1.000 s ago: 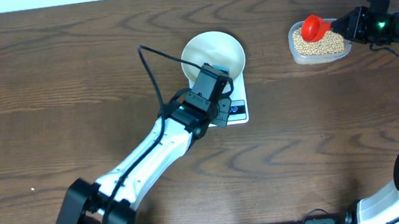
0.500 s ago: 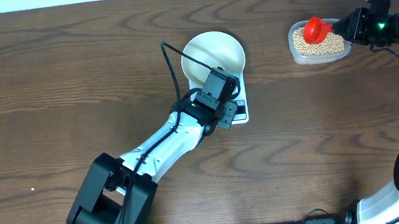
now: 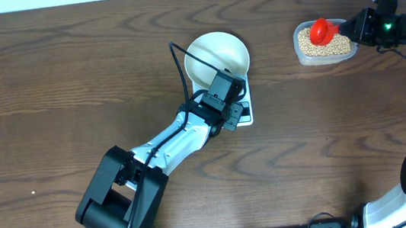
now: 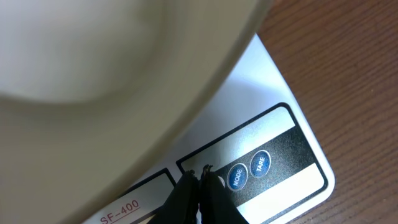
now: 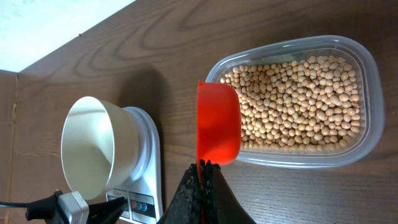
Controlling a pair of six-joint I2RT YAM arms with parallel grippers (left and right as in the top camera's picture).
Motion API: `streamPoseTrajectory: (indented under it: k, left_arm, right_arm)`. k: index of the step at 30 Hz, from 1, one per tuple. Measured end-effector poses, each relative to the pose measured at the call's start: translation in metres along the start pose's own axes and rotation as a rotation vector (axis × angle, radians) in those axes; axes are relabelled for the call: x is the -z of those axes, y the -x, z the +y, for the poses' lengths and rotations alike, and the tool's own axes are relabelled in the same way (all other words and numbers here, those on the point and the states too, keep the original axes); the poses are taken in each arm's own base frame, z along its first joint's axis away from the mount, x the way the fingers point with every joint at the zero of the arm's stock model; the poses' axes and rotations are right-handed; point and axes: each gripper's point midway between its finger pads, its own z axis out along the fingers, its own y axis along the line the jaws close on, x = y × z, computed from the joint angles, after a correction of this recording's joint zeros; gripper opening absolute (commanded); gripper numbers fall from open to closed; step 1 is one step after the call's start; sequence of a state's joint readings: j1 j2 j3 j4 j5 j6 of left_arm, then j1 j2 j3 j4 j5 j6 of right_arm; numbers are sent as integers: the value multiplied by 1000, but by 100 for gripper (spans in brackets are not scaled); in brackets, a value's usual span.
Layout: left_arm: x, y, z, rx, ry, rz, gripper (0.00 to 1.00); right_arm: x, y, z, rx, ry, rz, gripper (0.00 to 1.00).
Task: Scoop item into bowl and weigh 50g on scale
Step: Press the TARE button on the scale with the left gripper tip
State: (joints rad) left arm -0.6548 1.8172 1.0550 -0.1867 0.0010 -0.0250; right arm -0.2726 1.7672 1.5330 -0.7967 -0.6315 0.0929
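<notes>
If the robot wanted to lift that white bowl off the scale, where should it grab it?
The bowl is open-topped, thin-walled and looks too wide to span, so probably pinch its rim from above, one finger inside, one outside.

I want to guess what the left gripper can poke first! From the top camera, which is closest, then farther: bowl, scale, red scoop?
1. The scale, right under the left gripper.
2. The bowl, just behind, on the scale.
3. The red scoop, far right, by the beans.

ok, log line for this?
left jaws shut, at scale buttons | bowl on scale, empty | right jaws hold red scoop over beans
</notes>
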Motion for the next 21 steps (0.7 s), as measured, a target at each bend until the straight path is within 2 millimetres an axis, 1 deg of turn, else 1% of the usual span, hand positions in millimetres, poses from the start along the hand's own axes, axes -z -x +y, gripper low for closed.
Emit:
streamPoseTrajectory:
  k: [9, 11, 14, 21]
  left_arm:
    - [-1, 1, -1, 0, -5, -3, 7]
    - [-3, -1, -1, 0, -7, 3, 7]
    - [-12, -9, -2, -2, -9, 30, 7]
    - [-12, -8, -3, -8, -16, 27, 7]
  right_arm:
    - [0, -2, 0, 3, -1, 8, 1]
    - [0, -3, 0, 3, -2, 10, 1]
    - [0, -3, -1, 3, -3, 11, 1]
    - [0, -4, -1, 0, -5, 15, 1]
